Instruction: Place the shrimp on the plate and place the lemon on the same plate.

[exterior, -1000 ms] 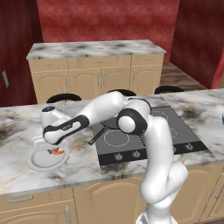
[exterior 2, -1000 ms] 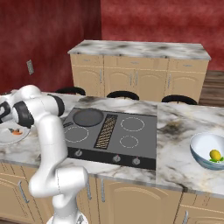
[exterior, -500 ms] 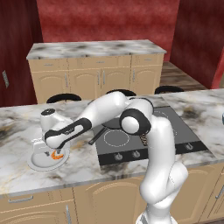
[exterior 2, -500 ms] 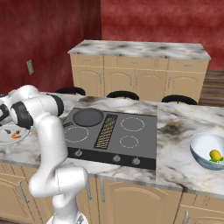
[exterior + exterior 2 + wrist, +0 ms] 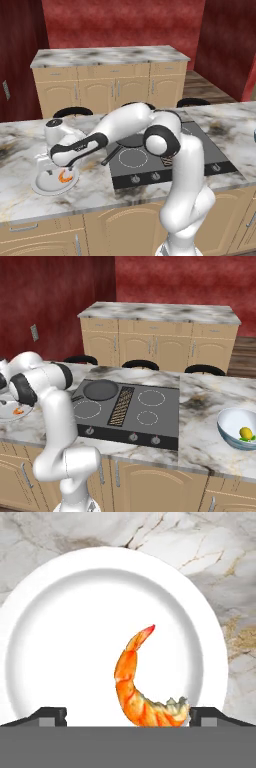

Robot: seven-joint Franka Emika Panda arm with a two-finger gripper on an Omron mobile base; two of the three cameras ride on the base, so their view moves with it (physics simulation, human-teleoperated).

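In the left base view, the two-finger gripper point(image 5: 59, 169) is seen low over the round, shallow white plate point(image 5: 44, 186) on the marbled counter point(image 5: 20, 150); the small orange-red curved shrimp point(image 5: 65, 176) is seen lying on the plate, which suggests the first placement is done.

In the right base view, the small yellow rounded lemon point(image 5: 245, 433) is found in the deep bluish bowl point(image 5: 231, 425), well apart from the plate point(image 5: 10, 412) and beyond the black cooktop point(image 5: 127, 406); it is judged not yet fetched.

In the hand view, the fingertips point(image 5: 49, 716) are seen spread wide, gripping nothing. The shrimp point(image 5: 135, 684) lies between them on the plate point(image 5: 60, 637), curved, glossy, red at its tail.
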